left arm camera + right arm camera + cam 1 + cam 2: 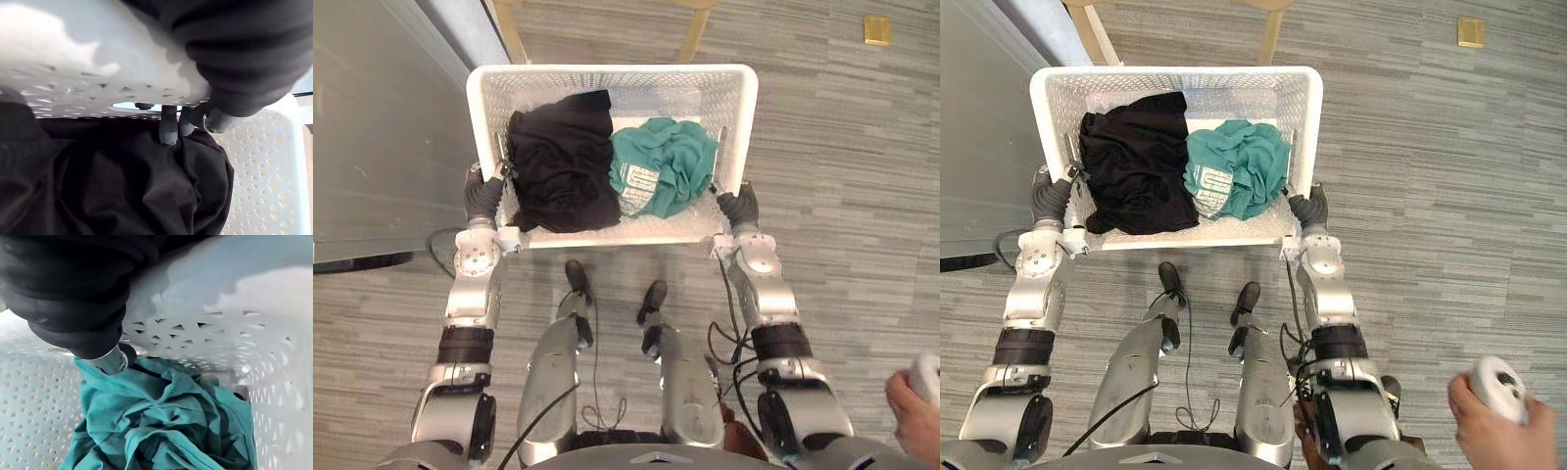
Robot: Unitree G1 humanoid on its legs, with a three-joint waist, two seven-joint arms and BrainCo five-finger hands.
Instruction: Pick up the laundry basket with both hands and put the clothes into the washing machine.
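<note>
A white perforated laundry basket (607, 74) hangs in front of me above the floor, held at its two short sides. In it lie a black garment (558, 162) on the left and a teal garment (666, 162) on the right. My left hand (484, 196) grips the left side. In the left wrist view its fingers (167, 128) curl through the handle slot over the black garment (122, 186). At the right side is my right hand (740, 206), one finger (117, 360) hooked inside the basket wall (220, 318) above the teal garment (161, 426).
A large grey panel (372, 127) stands close on the left, beside the basket. Two wooden furniture legs (509, 29) rise beyond the basket's far rim. A person's hand with a white controller (1498, 387) shows at lower right. A small yellow square (876, 29) lies on the floor.
</note>
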